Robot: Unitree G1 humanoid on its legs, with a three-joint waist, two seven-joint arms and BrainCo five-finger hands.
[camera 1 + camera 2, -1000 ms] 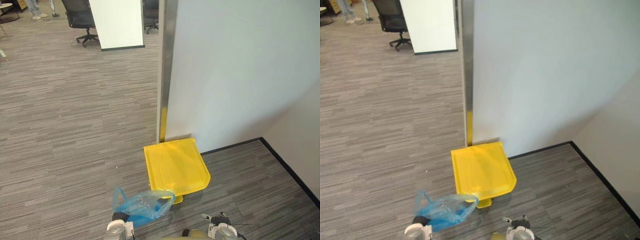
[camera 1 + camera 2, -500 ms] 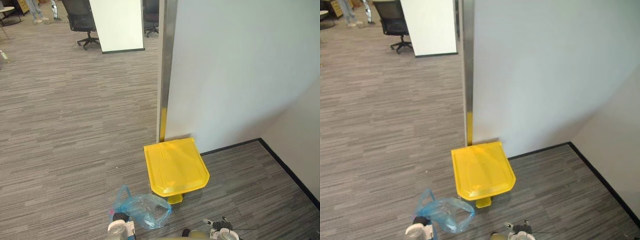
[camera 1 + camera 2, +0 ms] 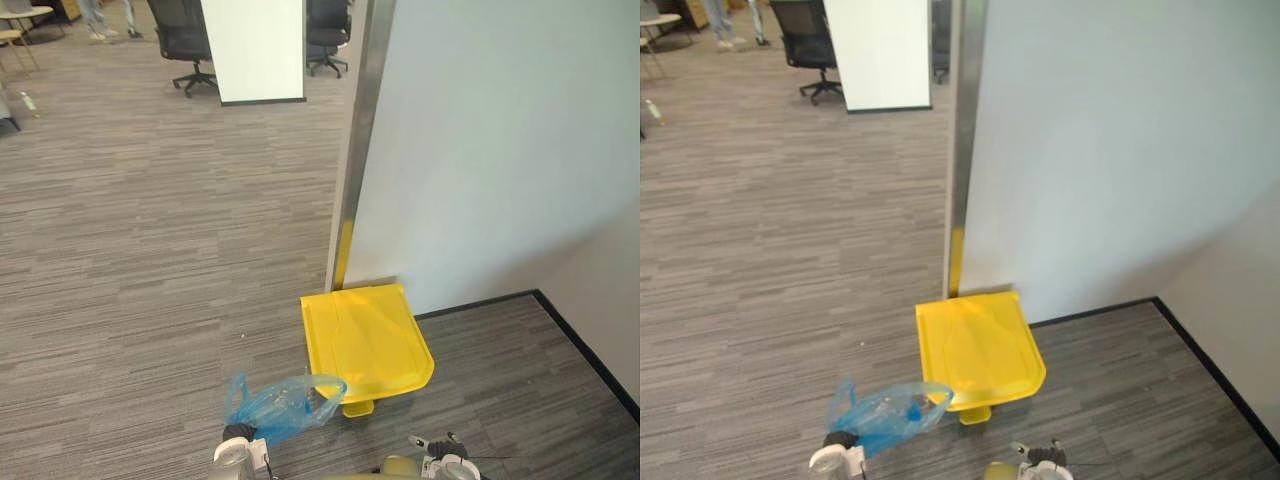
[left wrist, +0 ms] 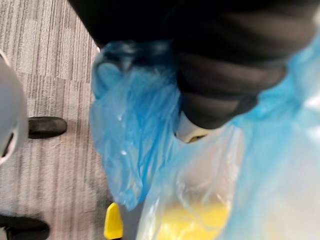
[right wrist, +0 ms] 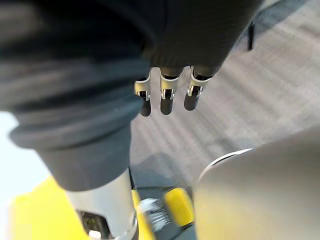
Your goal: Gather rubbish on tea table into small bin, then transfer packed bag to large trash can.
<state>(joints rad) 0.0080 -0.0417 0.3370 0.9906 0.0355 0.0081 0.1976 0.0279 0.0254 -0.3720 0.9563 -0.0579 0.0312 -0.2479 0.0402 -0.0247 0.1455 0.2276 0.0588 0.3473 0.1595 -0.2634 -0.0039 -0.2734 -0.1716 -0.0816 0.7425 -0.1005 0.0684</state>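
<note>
Yellow plastic marks the large trash can in the left eye view. It stands on the floor against the foot of the white wall, with its lid down and its pedal showing at the front edge. The blue bag hangs just off the can's front left corner, above the floor, carried at the left hand. The right hand sits low before the can's front right. Right eye view: same layout, with the bag overlapping the lid's near edge and apparently not resting on it. Left wrist view: blue film wraps the hand's dark cover, so how far that hand is closed cannot be told. Yellow shows through the bag. Right wrist view: the fingers hang straight and slack, holding nothing. Assessment: the bag is at the can, but the shut lid bars entry. Recommended: raise the lid first, by pedal or with the free right hand. Keep the bag clear of the lid's swing, then bring it over the opening before release.
</note>
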